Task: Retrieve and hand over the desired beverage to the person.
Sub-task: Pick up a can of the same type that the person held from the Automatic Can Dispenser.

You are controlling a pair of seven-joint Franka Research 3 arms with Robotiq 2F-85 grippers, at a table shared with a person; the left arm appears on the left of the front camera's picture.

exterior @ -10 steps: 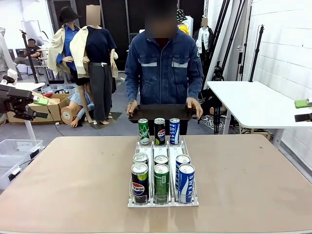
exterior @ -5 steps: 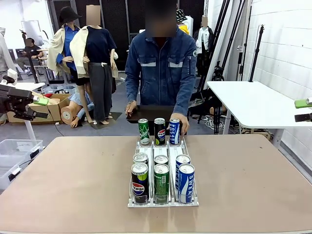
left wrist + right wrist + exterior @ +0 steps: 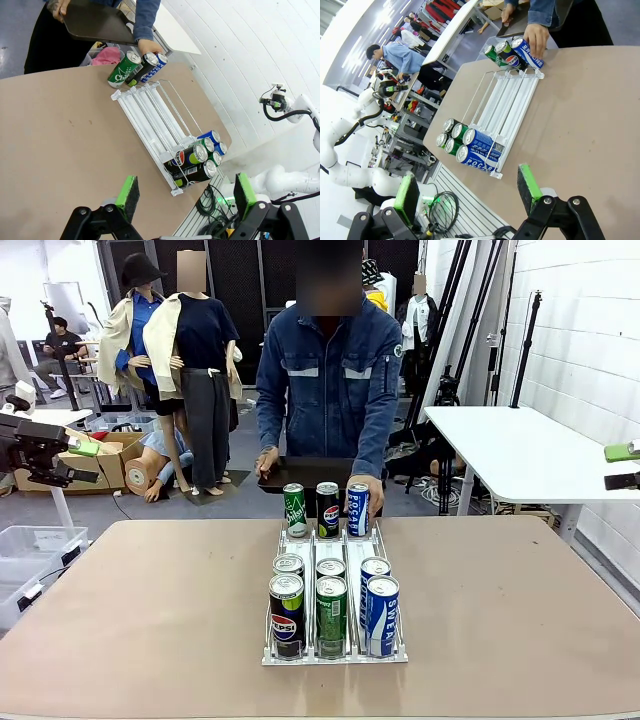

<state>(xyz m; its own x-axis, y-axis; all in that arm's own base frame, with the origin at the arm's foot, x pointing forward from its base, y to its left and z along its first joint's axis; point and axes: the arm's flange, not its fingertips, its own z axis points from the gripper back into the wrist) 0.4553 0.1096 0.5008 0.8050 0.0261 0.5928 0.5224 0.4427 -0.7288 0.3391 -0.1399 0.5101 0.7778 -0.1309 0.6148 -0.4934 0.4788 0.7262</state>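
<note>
The person (image 3: 335,370) stands at the far side in a blue denim jacket. One of their hands holds a dark tray (image 3: 310,472); the other rests on the blue can (image 3: 358,509) at the far end of a clear rack (image 3: 335,540). Beside that blue can stand a black Pepsi can (image 3: 328,510) and a green can (image 3: 295,510). At the rack's near end are more cans: black (image 3: 286,602), green (image 3: 331,604) and blue (image 3: 381,604). My left gripper (image 3: 186,192) and right gripper (image 3: 467,190) are open and empty, high off the table, far from the rack.
A white side table (image 3: 520,450) stands at the back right. A clear plastic bin (image 3: 30,545) sits on the floor at the left. The brown tabletop (image 3: 150,610) has free room on both sides of the rack.
The person's hand let go of the tray's right side and came down onto the blue can at the far end of the rack. Both grippers have stayed still and open.
</note>
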